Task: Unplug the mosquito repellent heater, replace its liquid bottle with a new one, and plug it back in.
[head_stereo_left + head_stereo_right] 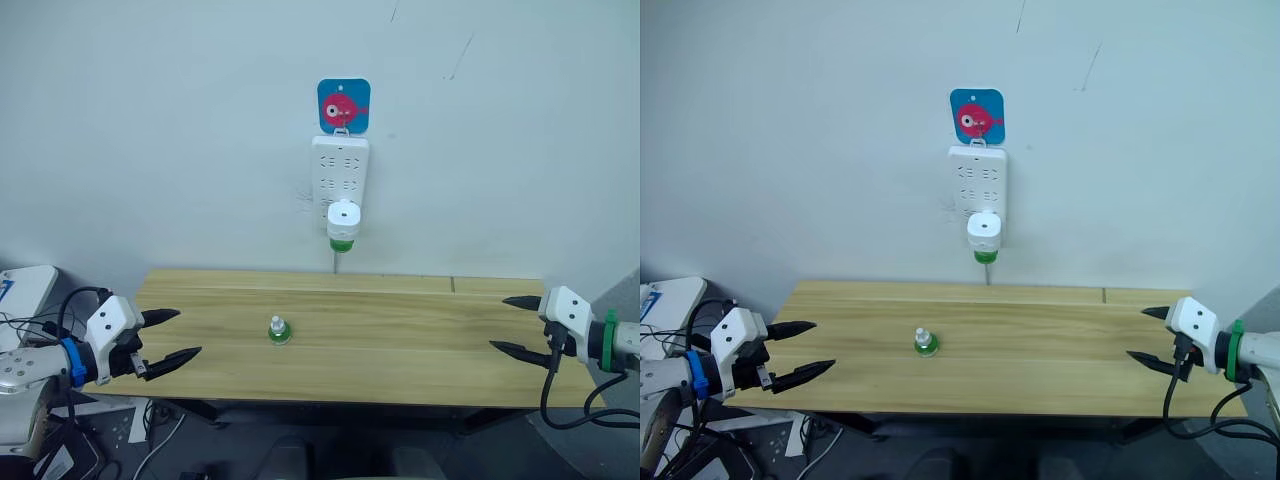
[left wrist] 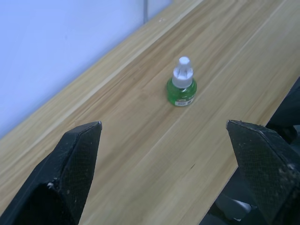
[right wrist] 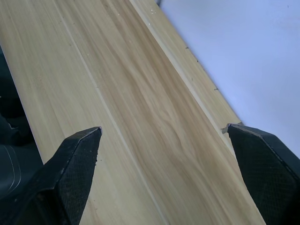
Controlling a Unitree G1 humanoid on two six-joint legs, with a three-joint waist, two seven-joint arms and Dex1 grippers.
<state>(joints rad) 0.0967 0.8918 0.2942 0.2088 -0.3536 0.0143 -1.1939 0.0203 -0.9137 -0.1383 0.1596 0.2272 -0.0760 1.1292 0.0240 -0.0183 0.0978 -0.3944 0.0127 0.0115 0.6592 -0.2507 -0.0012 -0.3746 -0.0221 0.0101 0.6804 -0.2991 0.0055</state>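
Note:
The white mosquito repellent heater (image 1: 343,218) is plugged into the wall power strip (image 1: 340,178), above the table's back edge. Its liquid bottle (image 1: 342,243) hangs green beneath it. The new one (image 1: 279,329), pale green with a white top, stands upright on the wooden table (image 1: 400,340), left of centre; the left wrist view shows the new bottle (image 2: 182,87) ahead of my fingers. My left gripper (image 1: 168,336) is open at the table's left end, empty. At the right end, my right gripper (image 1: 515,324) is open and empty too.
A blue hook plate with a red fish (image 1: 344,105) holds the power strip on the white wall. A white object (image 1: 22,290) sits beyond the table's left end. Cables hang under the table at both ends.

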